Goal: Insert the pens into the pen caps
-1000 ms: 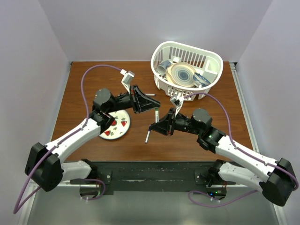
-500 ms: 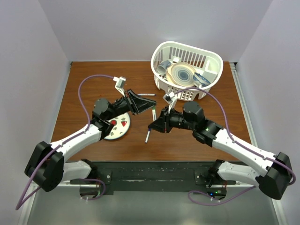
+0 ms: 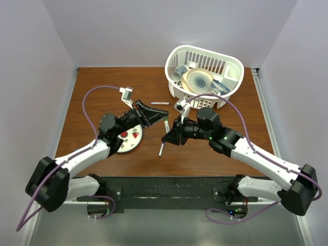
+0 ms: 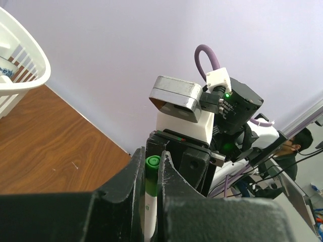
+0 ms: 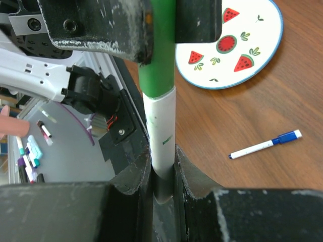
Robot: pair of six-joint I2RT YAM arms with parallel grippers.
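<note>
Nearest the robot, just right of the plate (image 3: 132, 144), a blue-capped pen (image 3: 160, 149) lies flat on the table (image 3: 205, 154). It looks finished with and sits clear of the work.

Just beyond it, off the plate's right edge and raised above the table, the two grippers meet nose to nose. This puts pen and cap on one line, which a push-fit needs. The right gripper (image 5: 162, 159) is closed narrowly on the white barrel of the pen (image 5: 161, 131). It grips low, so most of the barrel stands clear toward the other arm. The left gripper (image 4: 151, 155) is pinched just as narrowly on the green cap (image 5: 157, 65); in its own wrist view a green end shows between its fingers (image 4: 135, 174). In the right wrist view cap and barrel run straight into each other with no gap. I judge that the pen is entering the cap or is already in it; how deep it sits cannot be told. Neither gripper touches the plate or the table.

Farther back from the plate, a third pen (image 3: 159, 103) lies on the table. It is too small to tell whether it is capped. Farthest, behind and well right of the plate, the basket (image 3: 233, 66) holds dishes (image 3: 199, 81) and plays no part in this step.
</note>
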